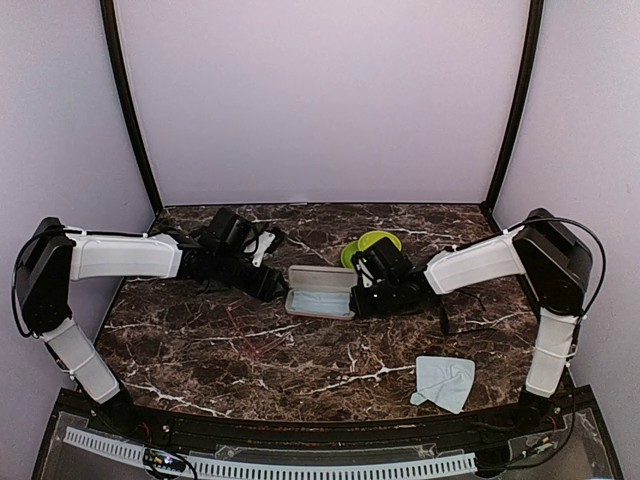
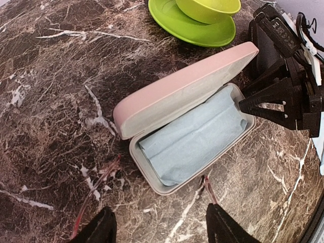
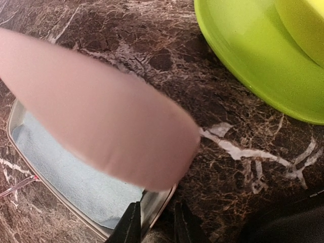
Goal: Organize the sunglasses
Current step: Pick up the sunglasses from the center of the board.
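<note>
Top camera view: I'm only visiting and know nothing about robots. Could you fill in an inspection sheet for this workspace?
Surface: dark brown marbled table.
Job's things: red-pink sunglasses lie on the table just ahead of the left tool; a second, black pair lies by the right arm.
Clutter: open pink case holding a blue liner; green plate and bowl; loose pale-blue cloth.
Grippers: left tool open; right tool narrow, astride the case's rim, grip unclear.
Cables: black cable loops beside the left arm's shoulder; a similar one on the right.
Surroundings: plain lilac walls, black corner posts.
</note>
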`<state>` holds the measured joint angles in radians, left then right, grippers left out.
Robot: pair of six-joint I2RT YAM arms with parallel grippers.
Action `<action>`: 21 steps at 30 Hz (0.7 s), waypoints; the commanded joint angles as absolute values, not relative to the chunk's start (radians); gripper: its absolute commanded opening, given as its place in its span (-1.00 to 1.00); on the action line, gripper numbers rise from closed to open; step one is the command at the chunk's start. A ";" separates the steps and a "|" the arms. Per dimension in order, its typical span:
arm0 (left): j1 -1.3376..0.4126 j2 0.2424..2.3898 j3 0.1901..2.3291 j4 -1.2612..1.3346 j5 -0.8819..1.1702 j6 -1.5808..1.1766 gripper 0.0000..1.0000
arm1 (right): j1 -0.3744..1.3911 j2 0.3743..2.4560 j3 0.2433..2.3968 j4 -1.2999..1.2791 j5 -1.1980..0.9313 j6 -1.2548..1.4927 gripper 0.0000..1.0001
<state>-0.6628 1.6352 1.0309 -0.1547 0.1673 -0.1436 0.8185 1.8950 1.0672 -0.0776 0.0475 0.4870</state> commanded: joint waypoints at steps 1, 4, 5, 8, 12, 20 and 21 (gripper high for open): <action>-0.668 1.582 0.987 -0.159 0.161 -0.157 0.26 | 0.821 1.877 1.075 -0.112 0.101 0.468 -0.53; -0.692 1.561 0.953 -0.184 0.154 -0.169 0.26 | 0.821 1.873 1.077 -0.112 0.099 0.461 -0.53; -0.706 1.552 0.945 -0.195 0.151 -0.172 0.26 | 0.821 1.873 1.080 -0.110 0.089 0.460 -0.51; -0.764 1.532 0.917 -0.212 0.147 -0.186 0.27 | 0.821 1.863 1.072 -0.086 0.063 0.457 -0.39; -0.826 1.537 0.901 -0.249 0.131 -0.207 0.28 | 0.821 1.839 1.061 -0.077 0.061 0.454 -0.28; -0.851 1.588 0.912 -0.289 0.151 -0.181 0.31 | 0.821 1.778 1.016 -0.068 0.075 0.457 -0.27; -0.851 1.598 0.917 -0.296 0.155 -0.171 0.27 | 0.821 1.772 1.012 -0.067 0.075 0.458 -0.27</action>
<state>-0.8486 1.5742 0.9092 -0.2436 0.1398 -0.1940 0.8185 1.8217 1.0389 -0.0845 0.0647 0.4610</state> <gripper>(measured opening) 0.657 0.368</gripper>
